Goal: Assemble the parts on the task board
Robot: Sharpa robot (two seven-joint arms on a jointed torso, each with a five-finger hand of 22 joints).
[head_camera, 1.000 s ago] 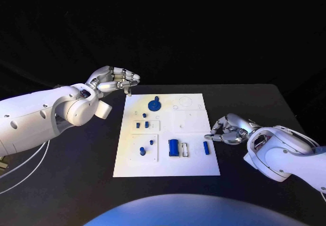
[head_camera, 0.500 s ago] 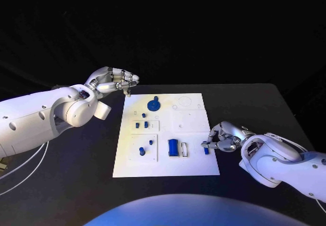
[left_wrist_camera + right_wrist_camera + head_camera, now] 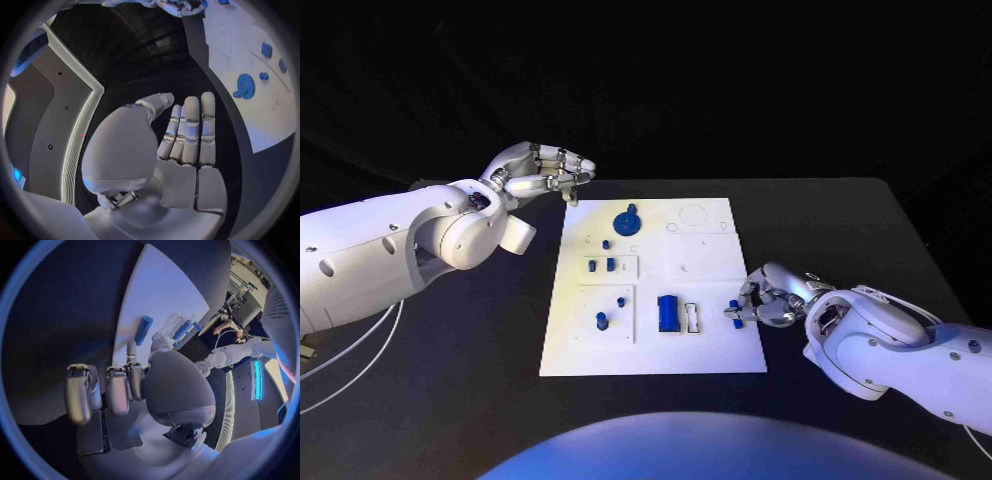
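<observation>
Task board, a white plate, lies mid-table on the black table, long side running from the near edge toward the far edge.

Right hand is at the board's right edge, near the near-right corner. Its fingertips are drawn narrow around a short blue peg that sits just inside that edge. Whether the peg is truly pinched or only touched, cannot tell from the head view. In the right wrist view the same blue peg lies on the white board just past the fingertips, apparently a little apart from them; contact unclear there too.

Left hand hovers off the board, beyond its far-left corner, above the table. Fingers curled in, nothing held. The left wrist view shows the fingers lying side by side over the palm, thumb alongside, nothing between them.

Parts on the board:
- blue round wheel piece near the far edge, left of centre
- two small blue studs in a square recess along the left side
- two more blue studs in the next recess toward the near edge
- blue block near the middle of the near half, a pale slot frame just beside it
</observation>
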